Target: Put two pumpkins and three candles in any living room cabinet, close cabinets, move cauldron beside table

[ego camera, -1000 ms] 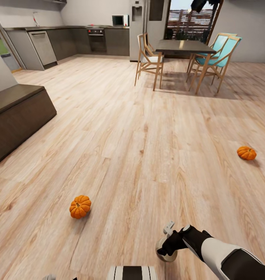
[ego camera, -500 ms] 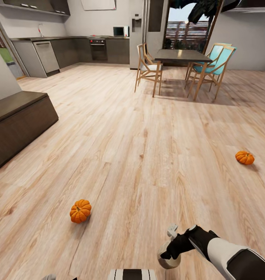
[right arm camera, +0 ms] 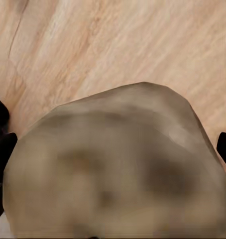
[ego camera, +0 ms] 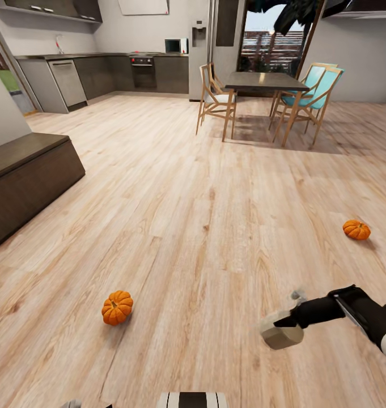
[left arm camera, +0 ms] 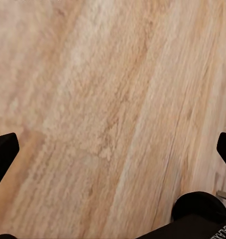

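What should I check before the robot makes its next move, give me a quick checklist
1. Right gripper loaded: ok, it holds a beige candle-like object; I take it for a candle, though the close view is blurred.
2. Left gripper free: ok, its fingers stand wide apart over bare floor.
3. Pumpkins located: ok, near pumpkin and far pumpkin both lie on the floor, not yet stored.
4. Cabinet in reach: not ok, it stands well off to the left.
5. Cabinet open to receive things: cannot tell, its front is seen only at an angle.
6. Path to cabinet: not ok, near pumpkin lies on the floor between.
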